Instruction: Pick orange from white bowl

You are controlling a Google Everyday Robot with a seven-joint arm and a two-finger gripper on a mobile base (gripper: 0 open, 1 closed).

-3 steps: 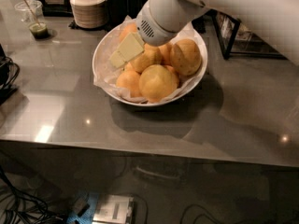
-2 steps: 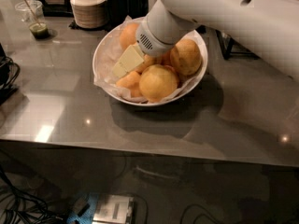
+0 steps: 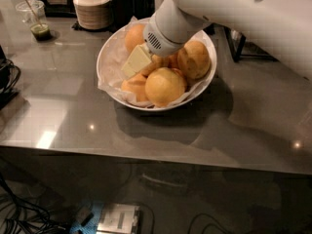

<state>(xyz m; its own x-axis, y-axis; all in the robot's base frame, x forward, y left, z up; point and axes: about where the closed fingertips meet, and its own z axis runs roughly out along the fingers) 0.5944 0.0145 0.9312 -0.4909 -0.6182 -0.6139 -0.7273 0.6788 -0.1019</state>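
Camera view: the white arm (image 3: pixel 234 13) reaches in from the upper right, runs off the picture's edge, and covers the back of the white bowl (image 3: pixel 105 57) and part of what lies in it. The hand (image 3: pixel 138 61) is down inside the bowl. Only a pale yellowish block of it shows, left of centre among the oranges (image 3: pixel 165 86). With the wrist over the rest, I cannot tell whether it is spread, pressed together or pinching a fruit.

The oranges are round and yellow-orange with dull dimpled peel, and they rest on crumpled white paper (image 3: pixel 113 57) lining the bowl. Five can be counted: one at the front, one at the right (image 3: pixel 194 58), one at the back left (image 3: pixel 134 35), one at the left front (image 3: pixel 134 86) just below the hand, and a sliver under the wrist (image 3: pixel 165 61). More may lie hidden.

The bowl sits on a glossy grey tabletop (image 3: pixel 58 101). Behind it, near the top edge, stand one stack of small beige bowls (image 3: pixel 92 9) and one clear cup (image 3: pixel 35 18) with green liquid.
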